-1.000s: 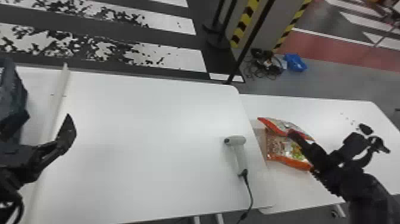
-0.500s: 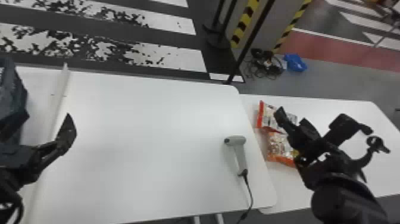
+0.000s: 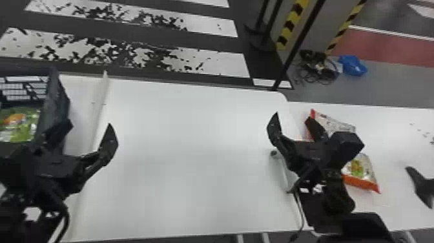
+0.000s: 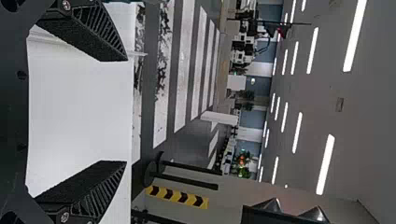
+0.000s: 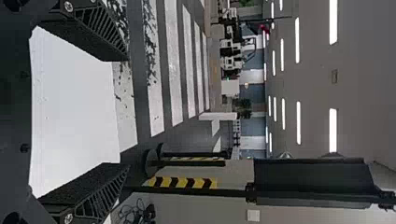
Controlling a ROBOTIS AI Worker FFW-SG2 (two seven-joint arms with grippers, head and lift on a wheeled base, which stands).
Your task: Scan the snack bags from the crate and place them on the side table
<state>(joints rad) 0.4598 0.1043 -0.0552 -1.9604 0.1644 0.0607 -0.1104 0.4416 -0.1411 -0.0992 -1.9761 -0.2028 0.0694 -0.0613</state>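
Note:
In the head view, my left gripper (image 3: 86, 132) stands open beside the crate (image 3: 58, 97), which holds a green snack bag (image 3: 24, 126). My right gripper (image 3: 294, 129) is open and empty near the main table's right end, its arm partly covering the grey scanner (image 3: 288, 176). Behind and right of it, two orange-edged snack bags lie on the side table: one farther back (image 3: 337, 126), one nearer (image 3: 360, 168), both partly hidden. The left wrist view has the left gripper (image 4: 125, 112) with nothing between its fingers; the right wrist view has the right gripper (image 5: 127, 113) likewise.
The white main table (image 3: 193, 145) lies between the arms, with a raised strip (image 3: 100, 106) near the crate. A cable (image 3: 300, 206) runs from the scanner to the front edge. A black pole (image 3: 290, 61) stands behind the tables, and a dark curved thing (image 3: 419, 187) is at the right edge.
My right gripper has drawn back leftward from over the snack bags to the scanner's area. The head view has shifted left, bringing the crate's inside and green bag into sight.

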